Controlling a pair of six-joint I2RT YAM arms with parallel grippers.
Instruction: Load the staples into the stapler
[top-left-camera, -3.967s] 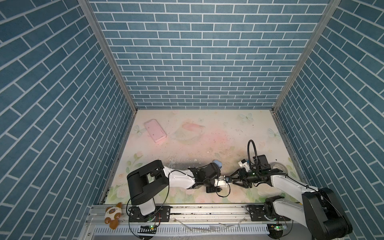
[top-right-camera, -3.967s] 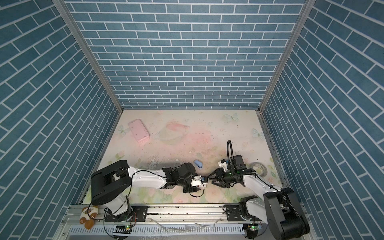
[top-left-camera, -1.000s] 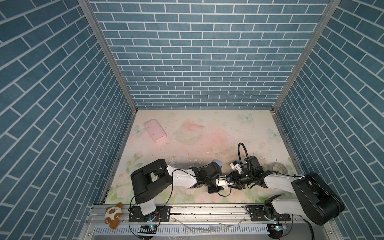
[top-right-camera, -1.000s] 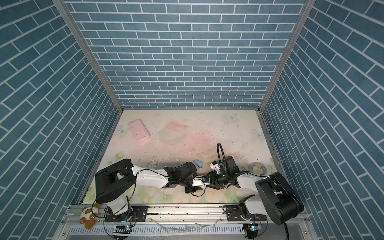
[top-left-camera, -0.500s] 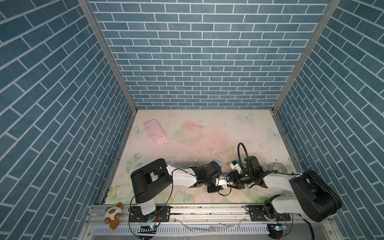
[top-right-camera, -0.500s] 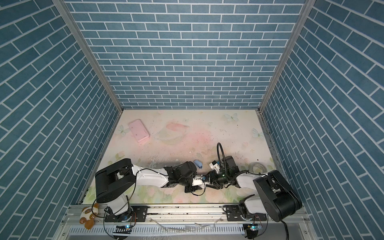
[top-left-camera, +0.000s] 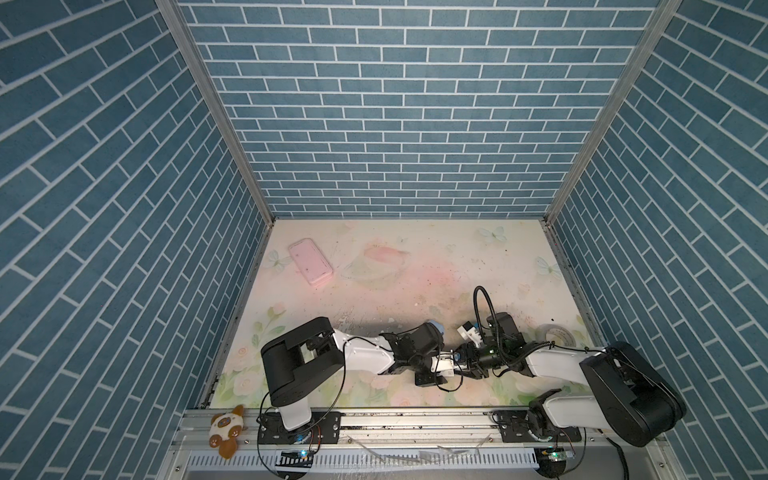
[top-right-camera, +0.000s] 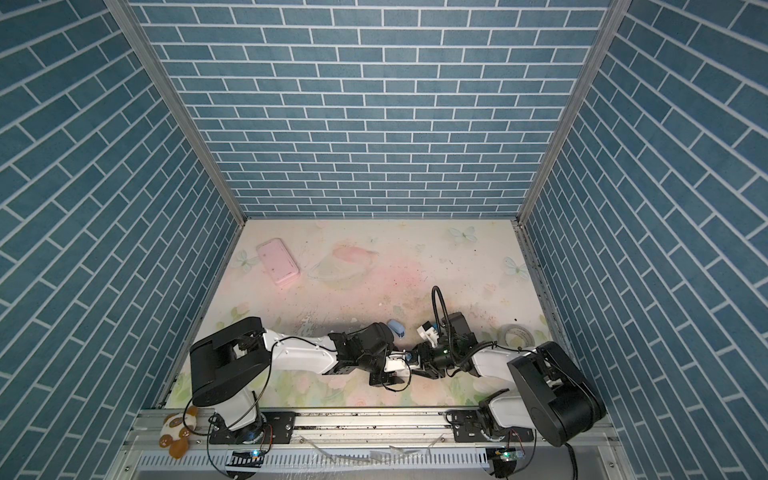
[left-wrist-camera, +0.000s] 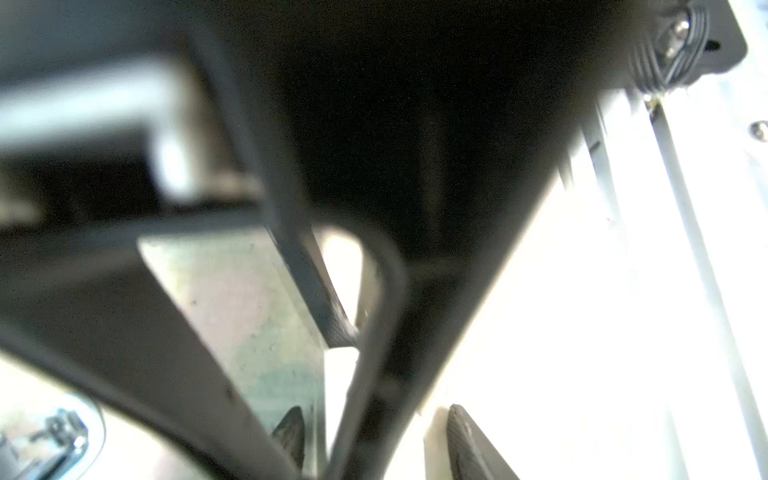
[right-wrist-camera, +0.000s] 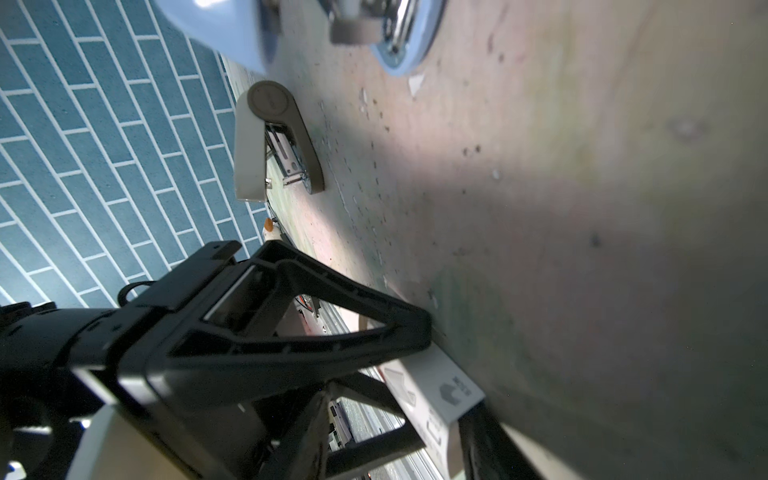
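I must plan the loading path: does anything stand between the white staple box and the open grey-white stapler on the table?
Yes, apparently. In the right wrist view the left gripper is at the staple box, and one of its black fingers stands between the box and the open stapler. I see no other obstacle.

White card staple box (right-wrist-camera: 434, 384), grey markings, apparently resting on table (right-wrist-camera: 582, 208); strips themselves not discernible. Stapler (right-wrist-camera: 274, 141): pale grey-beige, top hinged ajar, well apart.

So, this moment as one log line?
left gripper: at white box, grip unclear | right gripper: same box, grip unclear | grey stapler: open, untouched
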